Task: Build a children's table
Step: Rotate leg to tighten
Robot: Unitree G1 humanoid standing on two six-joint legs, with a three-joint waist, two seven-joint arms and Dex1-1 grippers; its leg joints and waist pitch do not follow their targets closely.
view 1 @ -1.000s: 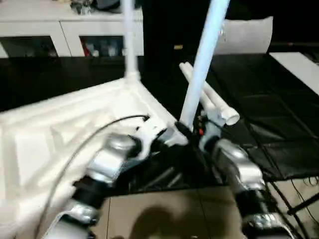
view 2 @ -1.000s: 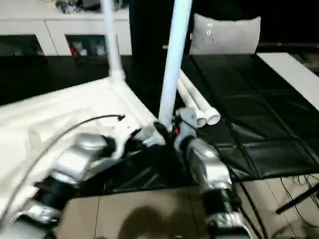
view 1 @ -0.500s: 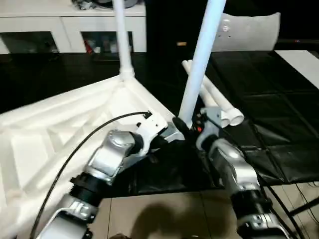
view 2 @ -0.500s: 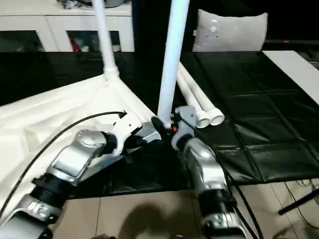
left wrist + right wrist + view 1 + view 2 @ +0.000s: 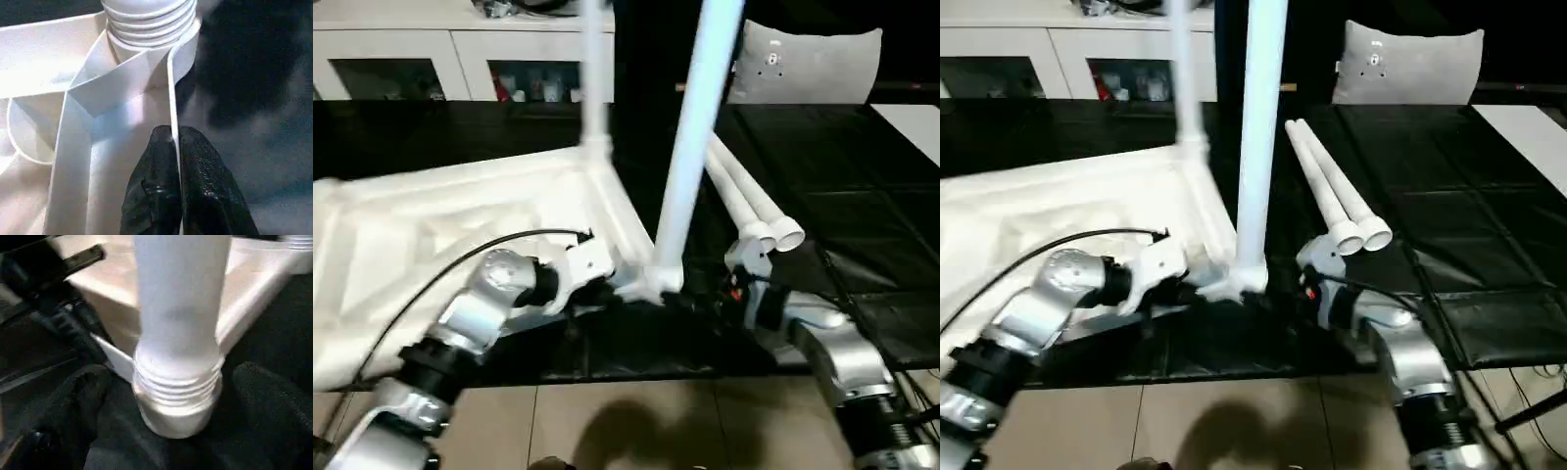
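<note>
Table top (image 5: 440,245): white plastic, laid upside down on the black mat (image 5: 862,225), ribbed underside shown upward. All positions below are given relative to this top.

Leg in near corner (image 5: 690,147): white tube, stood nearly upright in the socket at the corner closest to the robot; its threaded foot (image 5: 177,391) is seen seated at that corner, with ribs exposed.

Leg in far corner (image 5: 595,78): white tube, set upright in the socket of the next corner along the same short edge, farther from the robot.

Two loose legs (image 5: 1332,186): laid side by side on the mat, just beyond the top's short edge, open ends turned toward the robot.

Left gripper (image 5: 173,147): placed at the near corner; its two black fingers (image 5: 205,166) are pressed together on the thin edge wall of the top, one on each side.

Right gripper (image 5: 176,396): placed at the near corner from the outer side; its fingers (image 5: 73,406) are held apart, one on either side of the leg's threaded foot, no contact being visible.

White cabinet (image 5: 450,59) and grey pillow (image 5: 808,64): stood well beyond the top's far edge.
</note>
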